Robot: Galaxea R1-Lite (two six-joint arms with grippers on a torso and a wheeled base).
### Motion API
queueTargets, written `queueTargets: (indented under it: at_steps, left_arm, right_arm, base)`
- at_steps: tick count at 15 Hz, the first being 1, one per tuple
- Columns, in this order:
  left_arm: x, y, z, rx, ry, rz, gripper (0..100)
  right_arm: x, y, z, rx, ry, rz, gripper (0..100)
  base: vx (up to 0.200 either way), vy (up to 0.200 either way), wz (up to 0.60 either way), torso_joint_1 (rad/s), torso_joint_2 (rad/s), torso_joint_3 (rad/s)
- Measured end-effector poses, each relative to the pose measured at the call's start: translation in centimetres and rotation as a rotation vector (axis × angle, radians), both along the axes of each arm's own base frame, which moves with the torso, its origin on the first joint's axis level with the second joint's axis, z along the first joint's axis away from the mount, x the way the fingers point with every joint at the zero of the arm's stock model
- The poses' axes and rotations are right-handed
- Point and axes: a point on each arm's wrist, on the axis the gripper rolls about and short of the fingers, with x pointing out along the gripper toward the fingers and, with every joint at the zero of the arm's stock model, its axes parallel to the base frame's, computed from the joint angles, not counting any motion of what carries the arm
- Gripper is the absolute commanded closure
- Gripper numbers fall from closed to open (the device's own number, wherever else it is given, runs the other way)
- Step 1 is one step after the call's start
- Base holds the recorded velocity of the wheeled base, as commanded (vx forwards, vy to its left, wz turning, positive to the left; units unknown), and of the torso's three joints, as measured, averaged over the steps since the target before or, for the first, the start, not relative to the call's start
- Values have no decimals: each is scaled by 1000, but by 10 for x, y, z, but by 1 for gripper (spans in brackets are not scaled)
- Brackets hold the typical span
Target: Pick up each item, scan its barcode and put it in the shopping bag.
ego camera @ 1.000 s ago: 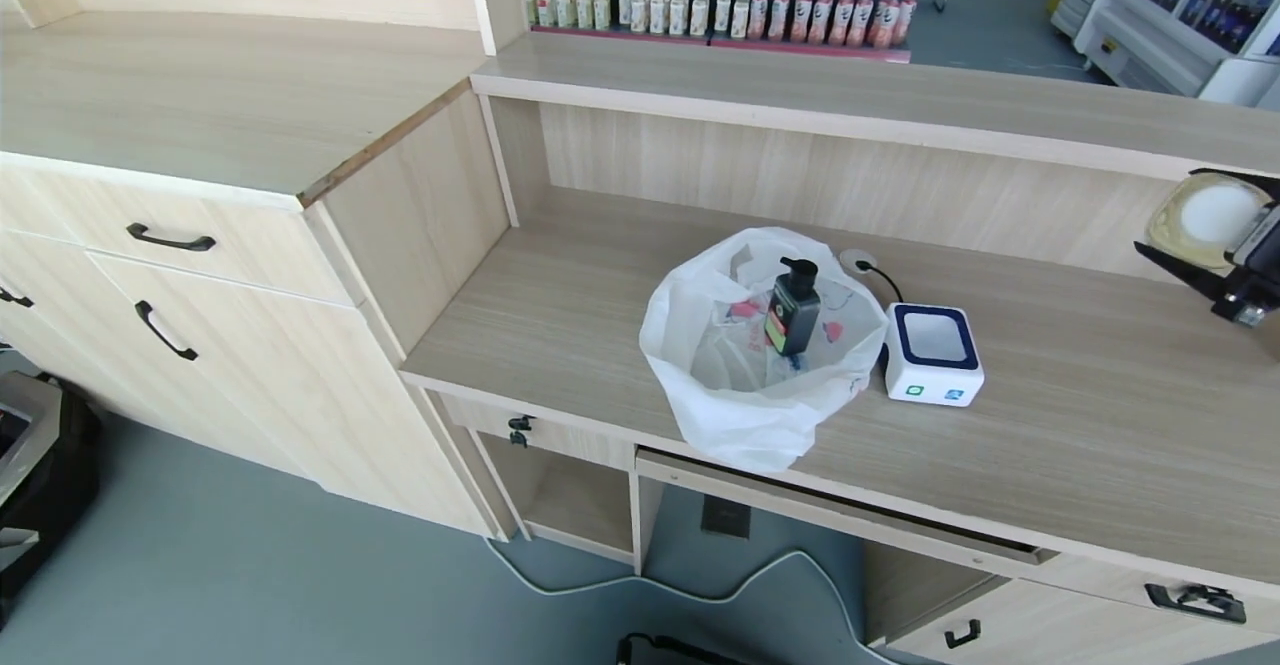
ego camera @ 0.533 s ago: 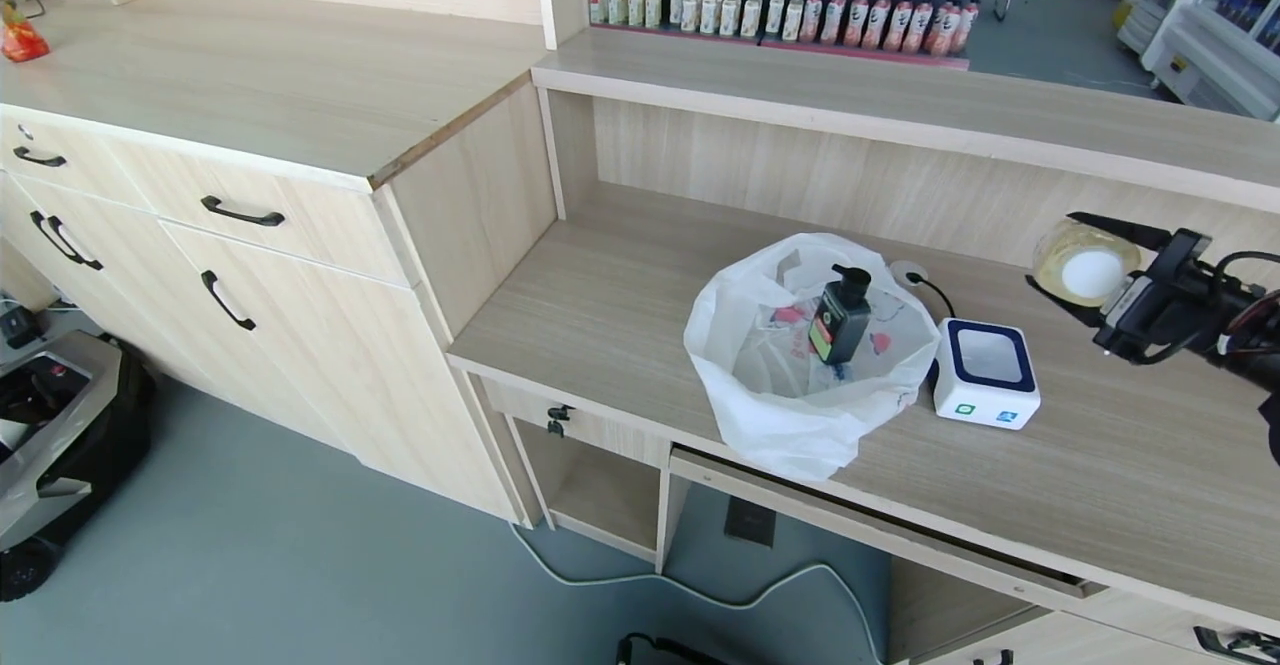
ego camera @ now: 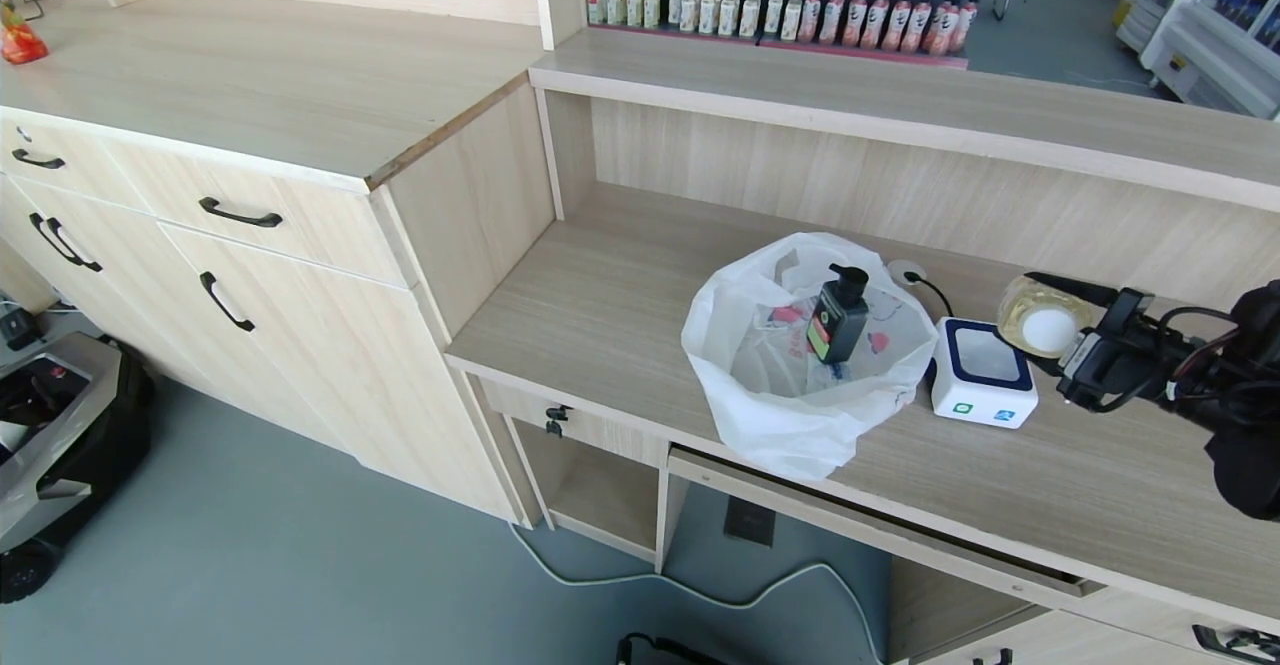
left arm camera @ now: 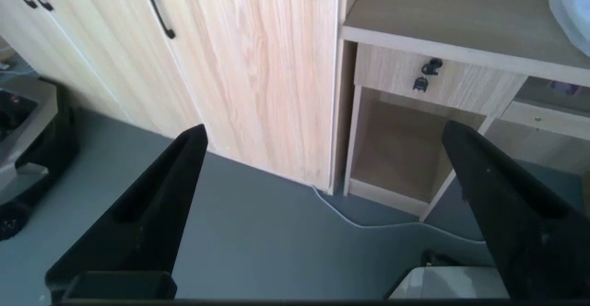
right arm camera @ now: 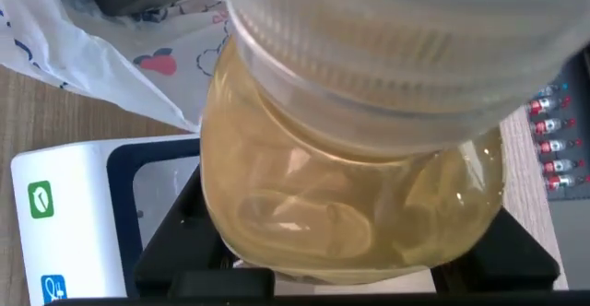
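Right gripper [ego camera: 1037, 331] clamps a jar [ego camera: 1046, 325] at 3 o'clock of the scanner [ego camera: 982, 375]; if its barcode faces away, the scan could fail. Left gripper [left arm camera: 324, 138] gapes empty.

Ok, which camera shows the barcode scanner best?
The head view: the whole scanner sits on the counter beside the shopping bag. The right wrist view catches its corner behind the held jar; the left wrist view faces the cabinet instead.
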Motion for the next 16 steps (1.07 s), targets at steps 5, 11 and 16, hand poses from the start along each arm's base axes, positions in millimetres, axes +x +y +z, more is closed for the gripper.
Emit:
queueTargets:
  at_steps: [5,11,16]
  left_arm:
    - [0,0,0,0,0,0,0]
    - [0,0,0,0,0,0,0]
    - [0,0,0,0,0,0,0]
  right_arm:
    - [12,11,-17,-1,-5,39,100]
    - [26,21,-28,-5,-23,73,100]
    - [29,22,-34,-5,-15,74,100]
  base:
    - [0,0,0,0,0,0]
    - [0,0,0,0,0,0]
    - [0,0,0,0,0,0]
